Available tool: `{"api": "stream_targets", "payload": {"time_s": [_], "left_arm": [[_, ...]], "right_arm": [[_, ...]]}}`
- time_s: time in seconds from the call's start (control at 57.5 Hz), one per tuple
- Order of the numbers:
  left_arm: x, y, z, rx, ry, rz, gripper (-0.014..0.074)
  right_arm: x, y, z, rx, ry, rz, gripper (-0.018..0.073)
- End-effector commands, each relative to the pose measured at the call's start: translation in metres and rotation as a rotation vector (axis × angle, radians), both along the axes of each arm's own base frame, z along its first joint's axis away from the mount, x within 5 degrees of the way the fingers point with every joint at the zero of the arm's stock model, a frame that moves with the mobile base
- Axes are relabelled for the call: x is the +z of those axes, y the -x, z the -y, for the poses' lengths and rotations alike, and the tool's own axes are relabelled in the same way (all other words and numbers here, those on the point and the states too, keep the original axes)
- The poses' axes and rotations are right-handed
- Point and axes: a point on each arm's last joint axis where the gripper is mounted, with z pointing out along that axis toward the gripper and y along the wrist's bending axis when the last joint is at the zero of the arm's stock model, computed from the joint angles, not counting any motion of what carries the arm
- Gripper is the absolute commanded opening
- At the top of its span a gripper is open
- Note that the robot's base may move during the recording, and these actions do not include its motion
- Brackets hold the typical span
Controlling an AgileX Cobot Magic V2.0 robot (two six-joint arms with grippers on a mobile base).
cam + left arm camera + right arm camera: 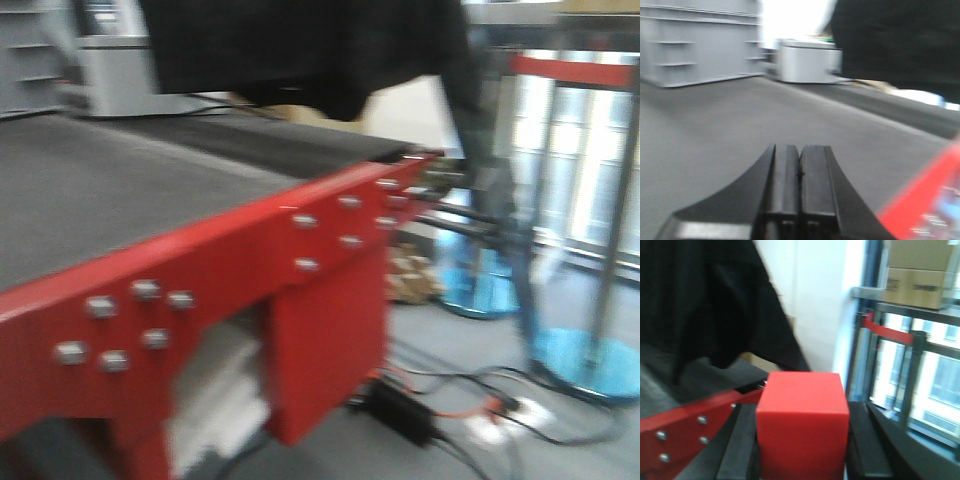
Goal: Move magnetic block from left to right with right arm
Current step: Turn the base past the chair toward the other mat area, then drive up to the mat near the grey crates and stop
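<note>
The magnetic block (pixel 802 425), a plain red cube, fills the lower middle of the right wrist view. My right gripper (pixel 803 409) is shut on it, one black finger (pixel 742 440) pressed against each side. It is held off the red table frame (pixel 685 420), which lies to its left. My left gripper (pixel 800 147) hovers low over the grey table top (pixel 715 135), its jaws pressed together with nothing between them. The front-facing view is blurred and shows neither the block nor a gripper clearly.
A black cloth (pixel 300 50) hangs over the table's far side. A grey crate (pixel 695 45) and a pale box (pixel 807 62) stand at the back. Cardboard boxes (pixel 920 272) sit on a high shelf. Barrier posts with blue bases (pixel 590 365) and cables (pixel 440 410) occupy the floor.
</note>
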Motion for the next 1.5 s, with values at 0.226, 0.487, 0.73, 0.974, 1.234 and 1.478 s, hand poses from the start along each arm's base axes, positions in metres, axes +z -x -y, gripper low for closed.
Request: {"api": "stream_targets", "payload": {"time_s": [0.226, 0.487, 0.73, 0.974, 1.234, 1.478], "left_arm": [[0.0056, 0.0015, -0.0004, 0.001, 0.003, 0.087, -0.0126], [0.0056, 0.0015, -0.0004, 0.001, 0.003, 0.087, -0.0126], [0.0056, 0.0015, -0.0004, 0.001, 0.003, 0.087, -0.0126], [0.0056, 0.0015, -0.0004, 0.001, 0.003, 0.087, -0.0126], [0.0056, 0.0015, -0.0004, 0.001, 0.003, 0.087, -0.0126], [0.0056, 0.0015, -0.0004, 0.001, 0.003, 0.087, -0.0126]], "right_arm": [[0.0166, 0.0020, -0.0009, 0.008, 0.010, 0.107, 0.0228], [0.0166, 0.0020, -0.0009, 0.008, 0.010, 0.107, 0.0228], [0.0166, 0.0020, -0.0009, 0.008, 0.010, 0.107, 0.0228], [0.0166, 0.0020, -0.0009, 0.008, 0.010, 0.107, 0.0228], [0.0166, 0.0020, -0.0009, 0.008, 0.010, 0.107, 0.0228], [0.0166, 0.0020, -0.0009, 0.008, 0.010, 0.107, 0.0228]]}}
